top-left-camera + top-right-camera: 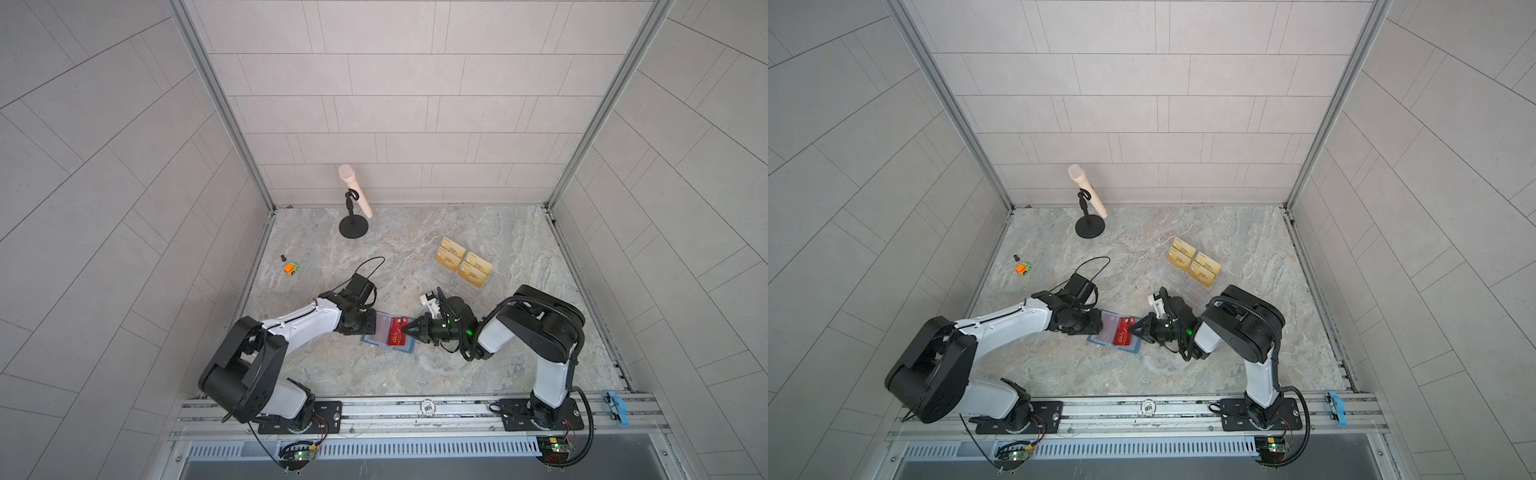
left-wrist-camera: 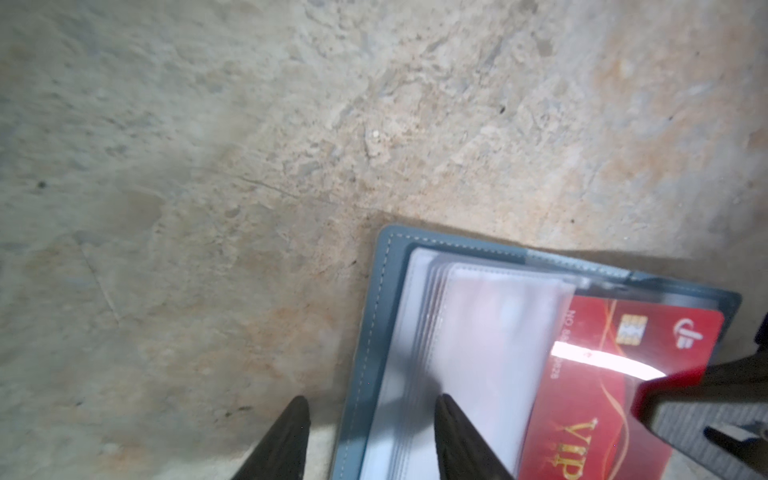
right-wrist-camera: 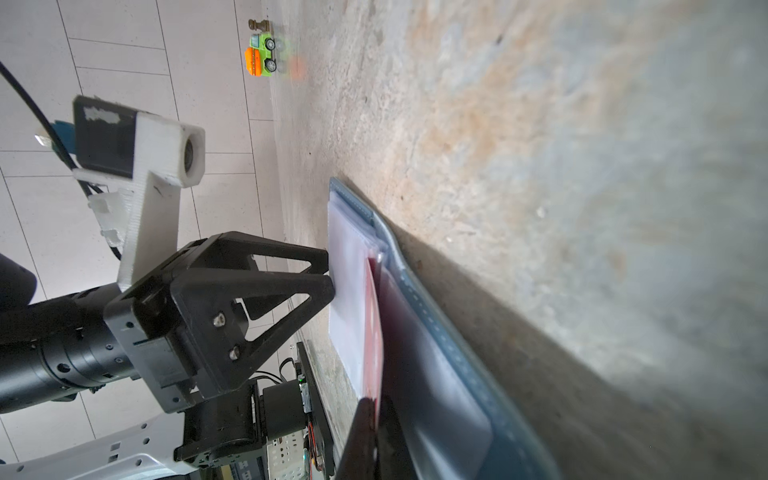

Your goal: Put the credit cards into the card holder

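Glossy red card (image 2: 665, 332) in right claw (image 1: 408, 328); stitched blue holder (image 2: 386, 291)

Grey tiled walls (image 1: 415, 104) at 9, 12 and 3 o'clock, marbled stone floor (image 1: 415, 374) in the middle, metal rail (image 1: 374, 409) at 6 o'clock

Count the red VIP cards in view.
1: the red card lies on the open card holder, pinched by the right gripper. More may be hidden inside the sleeves.

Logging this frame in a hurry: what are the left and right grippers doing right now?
Left gripper: open, jaws apart at the edge of the card holder.
Right gripper: shut on a red credit card.
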